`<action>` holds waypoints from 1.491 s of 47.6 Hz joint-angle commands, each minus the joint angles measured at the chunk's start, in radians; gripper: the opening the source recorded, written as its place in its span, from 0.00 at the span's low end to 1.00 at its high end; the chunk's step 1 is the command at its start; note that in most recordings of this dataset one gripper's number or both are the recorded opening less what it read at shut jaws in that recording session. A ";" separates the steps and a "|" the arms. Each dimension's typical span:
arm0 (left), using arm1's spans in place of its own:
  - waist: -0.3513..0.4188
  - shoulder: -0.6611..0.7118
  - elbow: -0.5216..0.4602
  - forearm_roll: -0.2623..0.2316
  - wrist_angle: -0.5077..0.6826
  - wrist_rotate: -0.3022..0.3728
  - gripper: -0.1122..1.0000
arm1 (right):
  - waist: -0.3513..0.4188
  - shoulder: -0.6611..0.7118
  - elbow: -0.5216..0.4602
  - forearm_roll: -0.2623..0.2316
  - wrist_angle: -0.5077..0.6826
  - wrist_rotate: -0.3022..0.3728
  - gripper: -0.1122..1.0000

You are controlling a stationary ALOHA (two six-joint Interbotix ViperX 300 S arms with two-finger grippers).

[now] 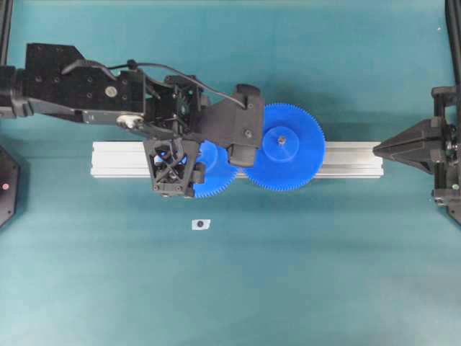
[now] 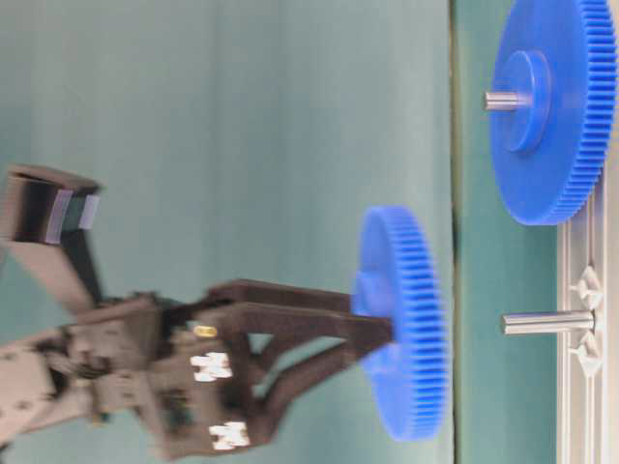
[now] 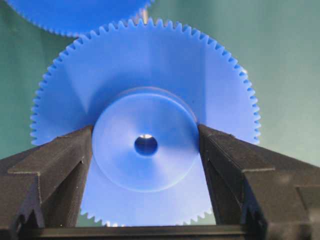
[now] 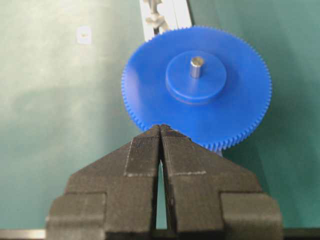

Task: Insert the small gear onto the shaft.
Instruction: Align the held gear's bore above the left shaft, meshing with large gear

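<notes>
Overhead exterior view: the left gripper (image 1: 205, 155) holds the small gear (image 1: 216, 173), a blue finely toothed plastic disc, over a silvery aluminium rail (image 1: 346, 158) on the teal table (image 1: 288, 288). Just beside it sits the wider blue gear (image 1: 288, 148) with a dark centre pin. The right gripper (image 1: 378, 148) waits well apart at the rail's end, fingers together.

Table-level exterior view: the small gear hangs clear of the shaft (image 2: 546, 322), a thin silvery metal pin standing on the rail, with a gap between them.

Left wrist view: both black fingers (image 3: 60, 160) clamp the gear's raised round hub.

Right wrist view: the right jaws meet at the tips, holding nothing.
</notes>
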 commanded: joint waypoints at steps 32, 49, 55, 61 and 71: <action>0.008 -0.014 0.077 0.005 -0.115 0.005 0.72 | 0.000 0.005 -0.011 0.002 -0.008 0.012 0.15; 0.020 0.008 0.071 0.005 -0.129 0.026 0.72 | 0.000 0.005 -0.011 0.002 -0.006 0.014 0.15; 0.025 0.023 0.071 0.005 -0.150 0.029 0.72 | 0.000 0.005 -0.011 0.002 -0.005 0.014 0.15; 0.031 0.041 0.071 0.005 -0.155 0.029 0.72 | -0.002 0.005 -0.009 0.002 -0.003 0.014 0.15; 0.041 0.052 0.086 0.005 -0.155 0.031 0.72 | 0.000 0.005 -0.011 0.002 -0.005 0.015 0.15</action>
